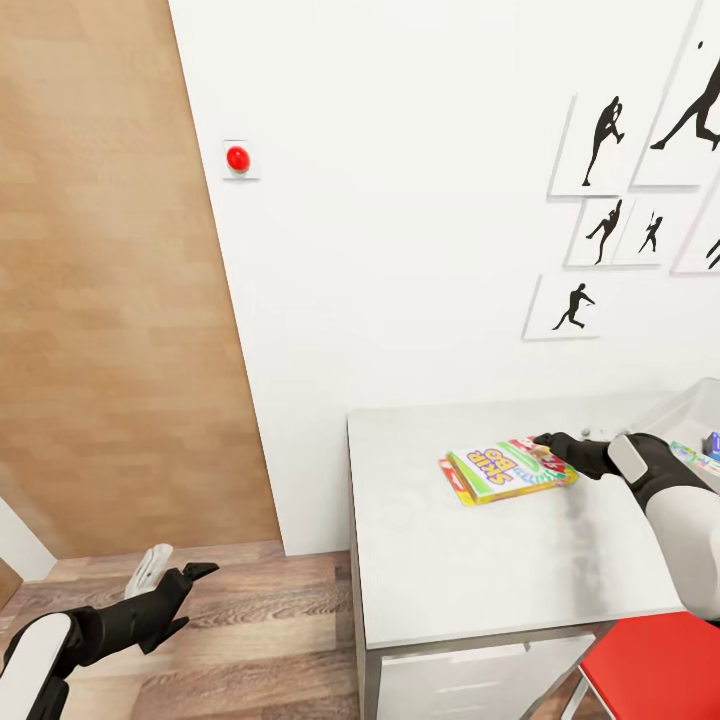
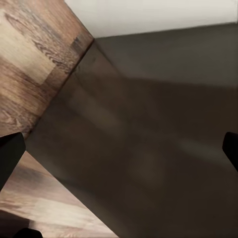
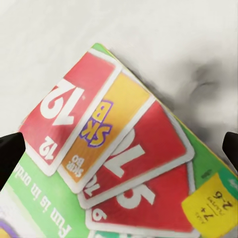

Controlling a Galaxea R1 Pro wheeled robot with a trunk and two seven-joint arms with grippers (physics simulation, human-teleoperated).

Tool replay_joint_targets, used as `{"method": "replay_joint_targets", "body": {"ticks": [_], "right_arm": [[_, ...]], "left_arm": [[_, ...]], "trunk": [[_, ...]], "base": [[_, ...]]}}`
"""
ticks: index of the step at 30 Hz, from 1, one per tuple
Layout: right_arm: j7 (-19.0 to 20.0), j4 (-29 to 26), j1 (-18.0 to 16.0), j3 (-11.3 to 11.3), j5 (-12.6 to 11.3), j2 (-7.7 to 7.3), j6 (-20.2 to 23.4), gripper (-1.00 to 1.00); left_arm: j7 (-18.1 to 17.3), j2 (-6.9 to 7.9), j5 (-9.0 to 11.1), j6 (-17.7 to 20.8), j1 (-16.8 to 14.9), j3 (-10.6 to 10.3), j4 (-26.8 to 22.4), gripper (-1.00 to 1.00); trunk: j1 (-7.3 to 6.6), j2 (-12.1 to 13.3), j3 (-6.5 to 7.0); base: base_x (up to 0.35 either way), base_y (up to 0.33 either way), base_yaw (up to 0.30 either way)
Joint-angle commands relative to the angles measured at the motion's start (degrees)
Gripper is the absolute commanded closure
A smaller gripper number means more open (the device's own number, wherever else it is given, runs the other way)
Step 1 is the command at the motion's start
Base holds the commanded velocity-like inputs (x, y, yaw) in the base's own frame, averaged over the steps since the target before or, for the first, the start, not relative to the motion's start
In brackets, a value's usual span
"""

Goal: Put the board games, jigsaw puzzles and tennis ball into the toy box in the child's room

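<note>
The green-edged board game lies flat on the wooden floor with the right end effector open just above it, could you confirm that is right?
Not quite: the green-edged board game lies flat on the pale table, not the floor. The head view shows it on the tabletop, and the right wrist view shows pale surface around it. The right end effector is indeed open just above it.

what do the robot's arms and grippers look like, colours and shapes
Both arms have glossy white rounded shells that change to matte black at the wrist. The left gripper and the right gripper are black, each with two slim tapered fingers. A white block sits on the left wrist. No cables or markings show.
</note>
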Motion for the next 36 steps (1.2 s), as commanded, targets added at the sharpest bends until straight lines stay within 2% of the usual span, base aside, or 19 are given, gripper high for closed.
{"method": "replay_joint_targets", "body": {"ticks": [1, 10, 14, 16, 23, 30, 36], "right_arm": [[0.44, -0.03, -0.01, -0.38, 0.03, 0.11, 0.34, -1.00], [4.05, -0.09, 0.04, -0.34, -0.29, 0.11, 0.72, -1.00], [5.06, -0.42, 0.09, -0.30, -0.34, 0.09, 4.16, -1.00], [7.03, -0.54, 0.16, -0.19, -0.32, 0.10, 5.29, -1.00], [9.82, -0.62, 0.20, 0.20, -0.21, 0.24, 6.07, -1.00], [15.76, -0.58, 0.31, 0.35, 0.18, 0.40, 6.23, -1.00], [16.89, -0.56, 1.15, 0.60, 0.24, 0.57, 6.30, -1.00]], "left_arm": [[0.57, 0.00, 0.60, 0.17, -0.04, 0.11, -0.03, -1.00], [0.71, -0.06, 0.37, 0.03, -0.04, 0.21, 0.07, -1.00], [0.73, -0.08, 0.29, 0.00, -0.04, 0.22, 0.14, -1.00], [0.74, -0.09, 0.21, 0.00, -0.04, 0.22, 0.21, -1.00], [0.75, -0.07, 0.16, -0.08, -0.04, 0.29, 0.71, -1.00], [0.75, -0.01, 0.15, -0.09, -0.04, 0.30, 0.94, -1.00], [0.74, -0.07, 0.24, -0.06, -0.04, 0.28, 0.97, -1.00]], "trunk": [[0.00, -0.03, -0.06], [0.00, -0.03, -0.06], [0.00, -0.03, -0.06], [0.00, -0.03, -0.06], [0.00, -0.03, -0.06], [0.00, -0.03, -0.06], [0.00, -0.03, -0.06]], "base": [[0.000, 0.000, 0.000], [0.000, 0.000, 0.000], [0.000, 0.000, 0.000], [0.000, 0.000, 0.000], [0.000, 0.000, 0.000], [0.000, 0.000, 0.000], [0.000, 0.000, 0.000]]}}
